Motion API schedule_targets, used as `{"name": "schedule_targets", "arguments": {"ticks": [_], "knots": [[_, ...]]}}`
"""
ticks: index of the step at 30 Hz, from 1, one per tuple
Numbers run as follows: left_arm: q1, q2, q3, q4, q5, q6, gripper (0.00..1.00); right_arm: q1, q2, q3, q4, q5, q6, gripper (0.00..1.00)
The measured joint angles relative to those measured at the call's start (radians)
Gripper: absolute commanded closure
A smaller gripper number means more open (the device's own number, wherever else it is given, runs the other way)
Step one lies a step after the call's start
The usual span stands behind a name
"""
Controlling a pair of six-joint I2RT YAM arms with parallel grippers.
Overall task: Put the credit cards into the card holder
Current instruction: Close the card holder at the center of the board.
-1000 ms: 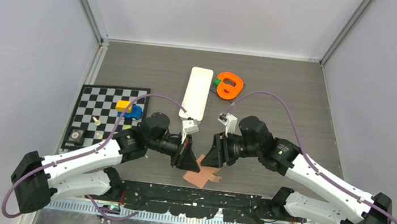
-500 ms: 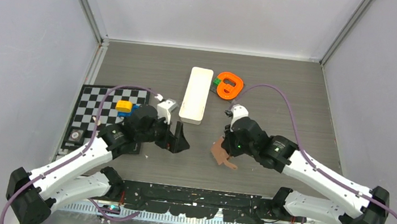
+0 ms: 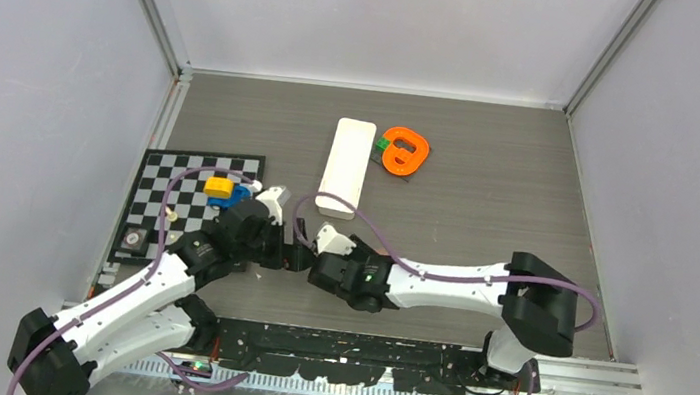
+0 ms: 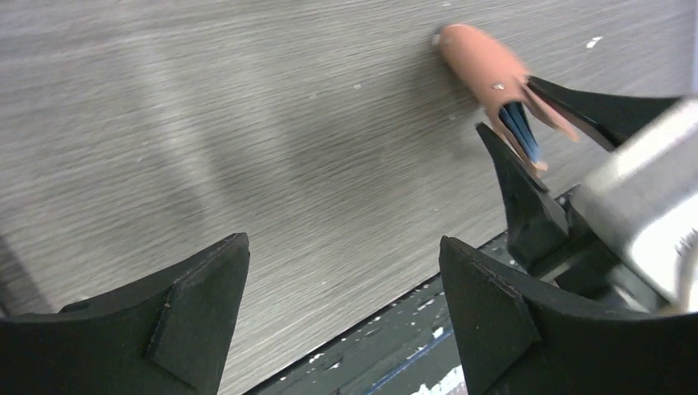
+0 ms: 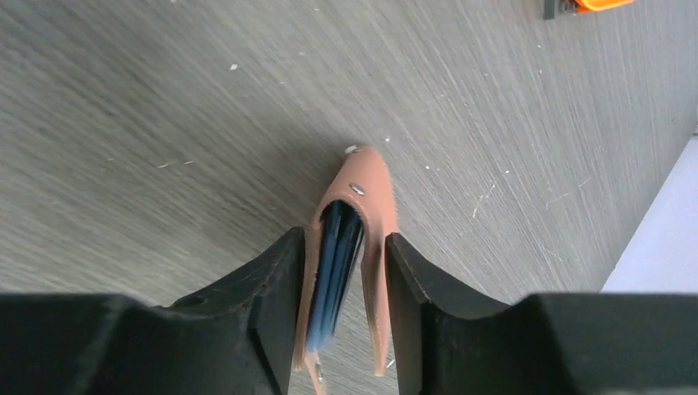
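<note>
Right claw [image 5: 344, 247] — card holder [image 5: 372, 191] between jaws

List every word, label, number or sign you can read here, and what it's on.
No text can be read in any view.
card holder: plain tan with a metal stud, no lettering.
white tray: blank.
checkered board: squares only.
small dark piece on the board: any marking is too small to read.

L gripper [image 4: 342, 247] spread wide, R gripper [image 5: 344, 239] clamping card holder [image 5: 366, 177]
</note>
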Motion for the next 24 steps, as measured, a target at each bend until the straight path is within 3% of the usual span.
{"name": "schedule_targets", "arguments": {"ticks": [2,9,14,20,24], "knots": [[0.008,-0.011,-0.025,-0.013,-0.018,-0.008,0.13,0.029,0.032,0.015,-0.008,0.002,0.018,0.39],[0.007,-0.035,-0.040,-0.019,-0.024,-0.010,0.13,0.115,0.026,0.075,-0.108,-0.096,0.159,0.34],[0.004,-0.027,-0.061,0.042,-0.013,0.002,0.15,0.134,-0.121,0.038,-0.120,-0.199,0.308,0.27],[-0.002,0.076,-0.080,0.132,0.028,0.007,0.18,0.089,-0.410,-0.046,-0.134,-0.210,0.645,0.35],[-0.043,0.173,-0.080,0.209,0.031,0.021,0.18,-0.004,-0.543,-0.218,-0.149,-0.230,0.918,0.46]]}}
